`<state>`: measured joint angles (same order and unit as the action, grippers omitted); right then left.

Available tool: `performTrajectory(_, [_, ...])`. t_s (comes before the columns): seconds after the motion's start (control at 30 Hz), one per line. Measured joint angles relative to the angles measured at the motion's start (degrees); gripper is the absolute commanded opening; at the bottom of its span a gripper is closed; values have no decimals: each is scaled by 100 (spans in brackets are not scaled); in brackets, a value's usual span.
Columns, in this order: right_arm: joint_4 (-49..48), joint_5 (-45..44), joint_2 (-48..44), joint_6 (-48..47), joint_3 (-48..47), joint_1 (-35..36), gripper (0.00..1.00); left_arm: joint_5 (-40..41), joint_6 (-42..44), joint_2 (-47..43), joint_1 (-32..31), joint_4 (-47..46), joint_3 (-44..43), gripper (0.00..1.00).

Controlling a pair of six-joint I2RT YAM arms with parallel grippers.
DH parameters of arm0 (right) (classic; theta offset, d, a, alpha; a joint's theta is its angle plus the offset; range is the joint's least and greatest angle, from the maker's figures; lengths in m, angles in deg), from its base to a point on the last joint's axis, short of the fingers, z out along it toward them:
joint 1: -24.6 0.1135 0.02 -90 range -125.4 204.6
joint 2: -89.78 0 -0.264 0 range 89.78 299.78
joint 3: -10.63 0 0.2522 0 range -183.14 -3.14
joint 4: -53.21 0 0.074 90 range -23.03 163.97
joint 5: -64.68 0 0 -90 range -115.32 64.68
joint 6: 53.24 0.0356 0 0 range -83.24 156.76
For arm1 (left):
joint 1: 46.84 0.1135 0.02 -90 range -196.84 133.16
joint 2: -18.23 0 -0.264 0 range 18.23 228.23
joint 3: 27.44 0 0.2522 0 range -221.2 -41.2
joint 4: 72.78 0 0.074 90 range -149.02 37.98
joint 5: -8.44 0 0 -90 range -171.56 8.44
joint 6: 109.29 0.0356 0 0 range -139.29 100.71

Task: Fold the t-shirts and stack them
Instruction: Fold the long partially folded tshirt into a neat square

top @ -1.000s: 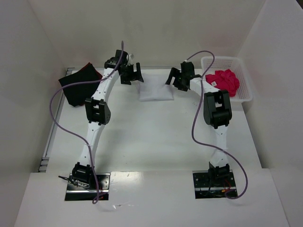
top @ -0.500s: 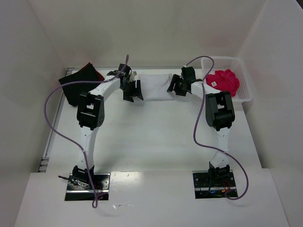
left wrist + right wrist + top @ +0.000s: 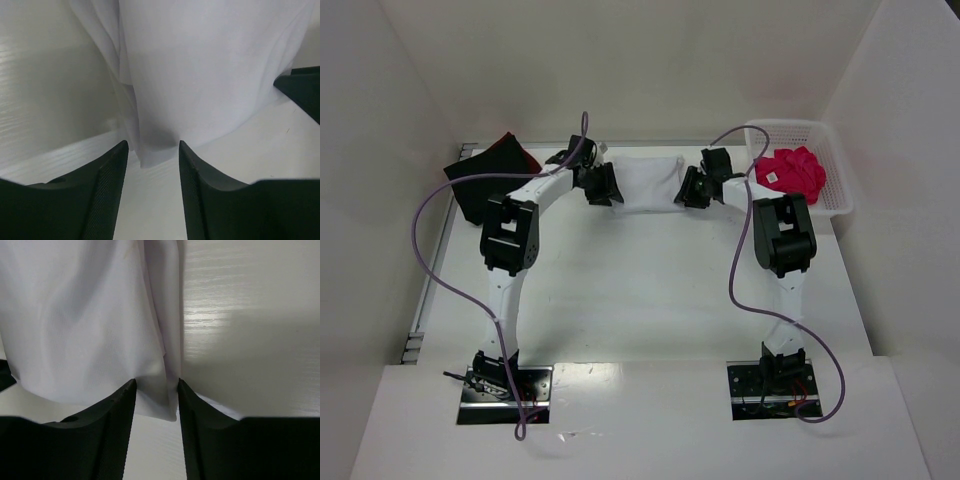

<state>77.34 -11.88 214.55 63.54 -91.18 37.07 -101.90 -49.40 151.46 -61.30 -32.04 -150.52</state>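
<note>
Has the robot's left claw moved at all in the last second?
Yes. The left gripper has come down toward the arm bases, away from the back edge of the table, and is now at the left side of the white shirt.

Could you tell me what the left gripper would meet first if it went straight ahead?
Probably the white t-shirt: its corner lies just ahead, between the open fingertips of the left gripper.

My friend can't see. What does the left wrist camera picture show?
A white t-shirt lies on a pale table. One corner reaches between the black fingers of the left gripper, which stand apart.
</note>
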Motion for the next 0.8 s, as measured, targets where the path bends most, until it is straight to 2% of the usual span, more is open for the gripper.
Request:
performTrajectory(0.13, [34, 88, 0, 15, 1, 24, 21, -4, -35, 0, -41, -190, 63, 40])
performTrajectory(0.3, [-23, 125, -12, 75, 182, 56, 9, 0, -36, 0, -117, -263, 174, 30])
performTrajectory(0.43, [-62, 165, -109, 109, 360, 75, 1, 48, -53, -17, -165, -326, 471, 13])
performTrajectory(0.53, [-67, 179, -168, 125, 453, 118, 0, 64, -130, -115, -176, -401, 711, 0])
performTrajectory(0.8, [-76, 210, -654, 236, 1144, 282, 0, 225, -161, -861, -177, -419, 1765, 0])
